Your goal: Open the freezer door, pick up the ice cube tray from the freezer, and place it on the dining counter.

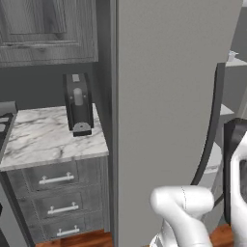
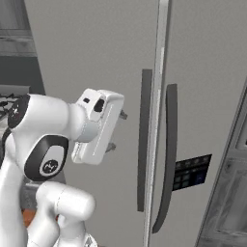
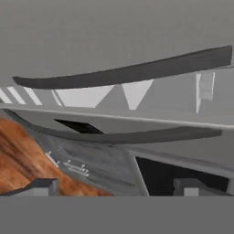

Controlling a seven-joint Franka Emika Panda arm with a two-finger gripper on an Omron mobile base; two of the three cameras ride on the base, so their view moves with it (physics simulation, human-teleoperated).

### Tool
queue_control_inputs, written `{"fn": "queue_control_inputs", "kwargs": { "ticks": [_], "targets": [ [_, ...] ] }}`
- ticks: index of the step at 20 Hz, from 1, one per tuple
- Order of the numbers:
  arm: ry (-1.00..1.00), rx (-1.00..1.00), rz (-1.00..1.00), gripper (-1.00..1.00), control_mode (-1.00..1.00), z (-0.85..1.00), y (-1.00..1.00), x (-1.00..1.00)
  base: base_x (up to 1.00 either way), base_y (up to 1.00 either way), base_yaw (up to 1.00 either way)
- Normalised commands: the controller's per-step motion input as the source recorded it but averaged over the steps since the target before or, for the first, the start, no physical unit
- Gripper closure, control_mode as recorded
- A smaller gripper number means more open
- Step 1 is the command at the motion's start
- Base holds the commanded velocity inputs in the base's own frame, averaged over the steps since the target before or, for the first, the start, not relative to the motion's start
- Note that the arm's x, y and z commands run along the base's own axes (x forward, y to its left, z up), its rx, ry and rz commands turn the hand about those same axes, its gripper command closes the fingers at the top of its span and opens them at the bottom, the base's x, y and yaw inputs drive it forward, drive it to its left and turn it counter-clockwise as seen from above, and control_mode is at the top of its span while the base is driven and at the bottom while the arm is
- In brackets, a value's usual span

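Gripper (image 2: 118, 130): jaws spread wide, nothing between them; in the right base view it sits just short of the grey door face, left of the handles.
Freezer door (image 1: 164, 96): ajar, swung out toward the robot; the left base view shows its edge standing off the cabinet.
Door handle (image 1: 208, 140): long dark curved bar on the open door's edge, apart from the gripper.
Freezer (image 1: 230, 96): white shelves visible through the gap past the door.
Ice cube tray: I cannot make it out on the shelves from these angles.
Step in hand: door opening, judged nearly done, handle let go.
Next move calls for: pushing the door wider or reaching round its edge to the shelves, then finding the tray.
Coffee machine (image 1: 78, 103): black, on the marble worktop (image 1: 43, 140) to the left, away from the work.
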Motion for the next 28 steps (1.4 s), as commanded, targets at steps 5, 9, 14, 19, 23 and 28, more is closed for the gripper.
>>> {"fn": "queue_control_inputs", "kwargs": {
  "ticks": [5,9,14,19,23,28],
  "targets": [
    [0.25,-0.12,-0.02,-1.0,-1.0,0.0,0.02,0.88,0.0,0.0,0.0],
    [0.02,0.0,-0.03,-1.0,-1.0,0.05,-0.06,0.46,0.0,0.0,0.0],
    [0.02,0.0,-0.06,-1.0,-1.0,0.02,-0.28,0.42,0.0,0.0,0.0],
    [0.08,0.0,-0.08,-1.0,-1.0,-0.1,-0.26,0.7,0.0,0.0,0.0],
    [0.01,0.0,0.0,-1.0,-1.0,0.0,-0.04,0.21,0.0,0.0,0.0],
    [0.01,0.05,0.0,-1.0,-1.0,0.0,-0.52,0.04,0.0,0.0,0.0]
  ]
}}
